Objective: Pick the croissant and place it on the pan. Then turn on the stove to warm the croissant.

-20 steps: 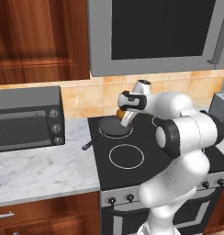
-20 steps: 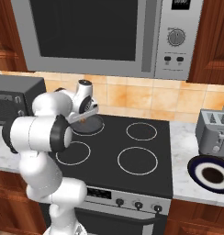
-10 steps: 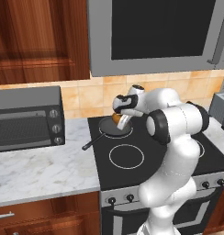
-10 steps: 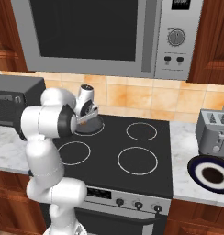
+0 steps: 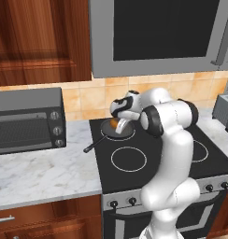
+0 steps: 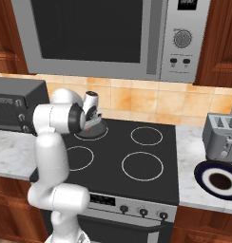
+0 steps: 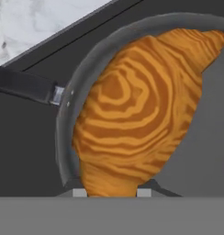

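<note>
Gripper (image 5: 118, 122) sits low over the pan (image 5: 117, 131) at centre of the left base view, jaws partly closed on the croissant (image 5: 115, 123) — pastry between the fingers, right above the pan's bowl. Can't tell if it touches the pan floor. Hand view: croissant (image 7: 137, 110) spans most of the frame inside the pan's grey rim (image 7: 70, 114), handle running off to the upper left. Pan is on the stove's (image 5: 181, 161) back-left burner. At lower right of the right base view, a dark plate (image 6: 220, 180) on the counter — dark centre, contents unclear.
</note>
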Controlling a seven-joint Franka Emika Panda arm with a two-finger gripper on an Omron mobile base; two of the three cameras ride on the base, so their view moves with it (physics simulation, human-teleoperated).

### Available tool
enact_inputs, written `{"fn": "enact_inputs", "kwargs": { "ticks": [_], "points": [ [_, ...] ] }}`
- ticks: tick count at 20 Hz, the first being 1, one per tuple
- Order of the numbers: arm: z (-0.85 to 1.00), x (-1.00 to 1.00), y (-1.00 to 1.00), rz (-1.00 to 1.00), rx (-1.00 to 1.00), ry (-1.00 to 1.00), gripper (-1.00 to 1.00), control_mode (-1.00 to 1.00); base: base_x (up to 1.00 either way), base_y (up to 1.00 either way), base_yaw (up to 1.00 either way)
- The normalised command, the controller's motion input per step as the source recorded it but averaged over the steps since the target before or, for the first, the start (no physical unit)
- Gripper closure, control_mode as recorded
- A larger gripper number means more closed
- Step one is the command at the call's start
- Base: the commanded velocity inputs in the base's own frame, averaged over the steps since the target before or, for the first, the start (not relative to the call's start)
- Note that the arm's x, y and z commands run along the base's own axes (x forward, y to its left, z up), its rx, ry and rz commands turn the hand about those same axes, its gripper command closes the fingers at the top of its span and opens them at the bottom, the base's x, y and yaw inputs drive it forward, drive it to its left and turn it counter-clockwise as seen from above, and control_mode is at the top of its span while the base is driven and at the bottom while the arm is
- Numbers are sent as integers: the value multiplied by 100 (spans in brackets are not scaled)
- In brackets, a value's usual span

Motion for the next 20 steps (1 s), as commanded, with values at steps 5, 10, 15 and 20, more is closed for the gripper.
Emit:
{"fn": "enact_inputs", "kwargs": {
  "ticks": [5, 10, 15, 20],
  "points": [
    [-28, 21, 0, 4, 0, 0, 100, -100, 0, 0, 0],
    [-24, 17, 6, 3, 0, 0, 100, -100, 0, 0, 0],
    [-21, 13, 9, 2, 0, 0, 100, -100, 0, 0, 0],
    [-17, 9, 4, 2, 0, 0, 100, -100, 0, 0, 0]
  ]
}}
